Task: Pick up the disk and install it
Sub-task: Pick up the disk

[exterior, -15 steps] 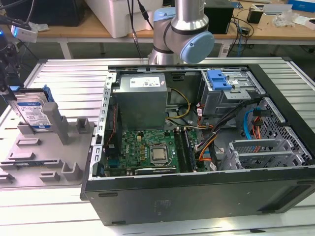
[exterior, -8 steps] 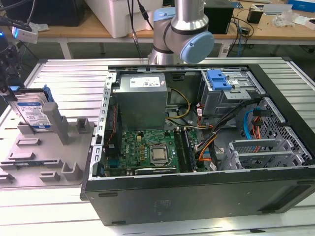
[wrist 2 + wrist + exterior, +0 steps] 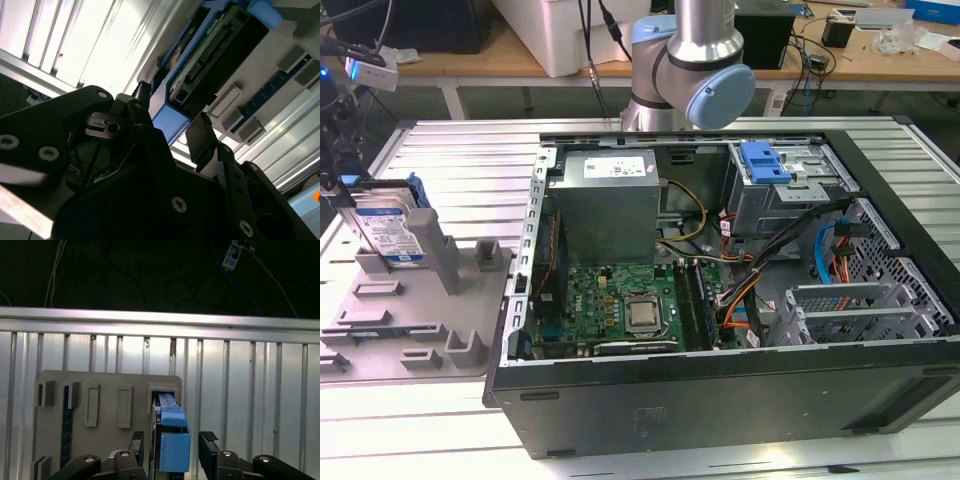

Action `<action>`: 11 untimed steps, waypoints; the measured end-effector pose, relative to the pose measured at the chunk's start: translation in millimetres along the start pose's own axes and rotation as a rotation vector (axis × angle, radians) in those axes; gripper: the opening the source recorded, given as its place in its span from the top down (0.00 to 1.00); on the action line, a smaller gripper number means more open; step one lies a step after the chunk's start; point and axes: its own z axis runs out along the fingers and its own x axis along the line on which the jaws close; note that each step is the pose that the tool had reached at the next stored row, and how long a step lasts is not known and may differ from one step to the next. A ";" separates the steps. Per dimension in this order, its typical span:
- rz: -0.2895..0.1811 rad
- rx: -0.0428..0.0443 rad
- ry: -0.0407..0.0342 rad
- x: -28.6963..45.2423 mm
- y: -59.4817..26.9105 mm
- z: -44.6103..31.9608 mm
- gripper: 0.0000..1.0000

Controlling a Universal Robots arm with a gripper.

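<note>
— Disk location?
— Upright in the grey holder on the slatted surface, at the exterior view's left.
— Pincer?
— Half open — one finger either side of the disk's blue edge.

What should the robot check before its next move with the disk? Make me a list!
1. The disk stands upright in the grey holder: ok.
2. The gripper is lined up with the disk: ok. The blue bracket sits between the fingers in both wrist views.
3. The gripper is open: ok. A gap shows on each side of the blue bracket.
4. The computer case is open on top: ok.
5. The drive cage has a free slot: cannot tell.
</note>
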 end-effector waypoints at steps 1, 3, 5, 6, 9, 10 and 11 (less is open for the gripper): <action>0.000 0.0000 0.0000 0.0 0.0 0.3 0.44; 0.000 0.0000 0.0000 0.0 0.1 0.8 0.44; 0.000 0.0000 0.0000 0.0 0.1 1.3 0.44; 0.000 0.0000 0.0000 0.0 0.1 1.5 0.44; 0.000 0.0000 0.0000 -0.1 0.0 2.3 0.44; 0.000 -0.0001 0.0001 0.0 0.0 2.8 0.44; 0.000 0.0000 0.0000 0.0 0.0 3.1 0.44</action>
